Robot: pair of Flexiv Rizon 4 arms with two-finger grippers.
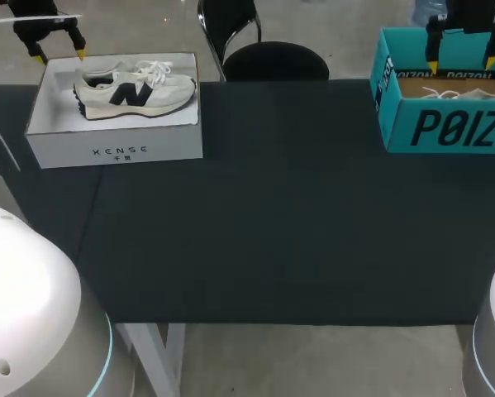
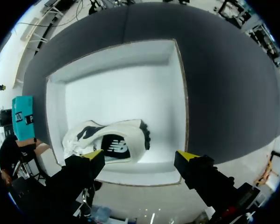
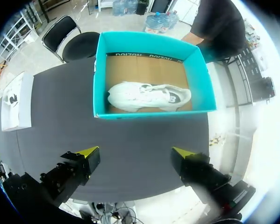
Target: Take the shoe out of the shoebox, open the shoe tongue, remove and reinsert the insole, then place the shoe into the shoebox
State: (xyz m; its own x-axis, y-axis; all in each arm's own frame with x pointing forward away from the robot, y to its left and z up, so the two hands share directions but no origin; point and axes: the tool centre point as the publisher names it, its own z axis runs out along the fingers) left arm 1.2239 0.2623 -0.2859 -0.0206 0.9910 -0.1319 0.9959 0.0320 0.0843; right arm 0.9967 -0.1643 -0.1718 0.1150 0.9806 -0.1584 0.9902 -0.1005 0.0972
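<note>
A cream sneaker (image 1: 135, 89) with a dark logo stands upright in the white shoebox (image 1: 115, 150) at the table's far left. My left gripper (image 1: 59, 57) hangs open above the box's far left corner. In the left wrist view the sneaker (image 2: 107, 142) lies just ahead of the open left gripper (image 2: 140, 158), inside the white shoebox (image 2: 179, 93). A second white shoe (image 3: 149, 95) lies in a teal shoebox (image 1: 445, 124) at the far right. My right gripper (image 1: 461, 64) is open above that box; in its wrist view the right gripper (image 3: 135, 153) holds nothing, short of the teal shoebox (image 3: 151, 112).
The dark table (image 1: 272, 223) stretches between the two boxes and toward the front edge. The white shoebox (image 3: 16, 100) also shows far off to one side in the right wrist view. The white bases of my arms (image 1: 24, 314) stand at the front corners.
</note>
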